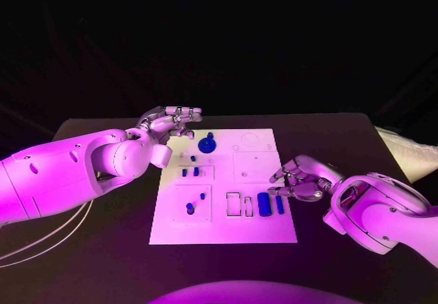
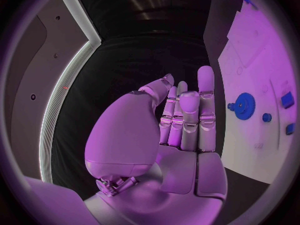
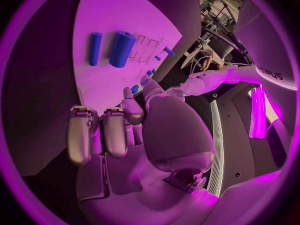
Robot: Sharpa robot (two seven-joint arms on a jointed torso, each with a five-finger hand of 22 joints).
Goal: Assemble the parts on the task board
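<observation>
the white board (image 1: 223,228) lies in the middle of the black table (image 1: 347,133). the left hand (image 1: 169,121) hovers at its far left corner, fingers straight and close together, holding nothing — near the blue gear (image 1: 208,145). the right hand (image 1: 297,180) sits at the board's right edge, fingers curled, empty, beside two blue cylinders (image 1: 264,204).

Robot's got chunky smooth white arms, the left arm (image 1: 64,174) trailing thin pale cables, and each ends in a silvery metal hand (image 1: 173,120) with segmented fingers (image 2: 187,115).
</observation>
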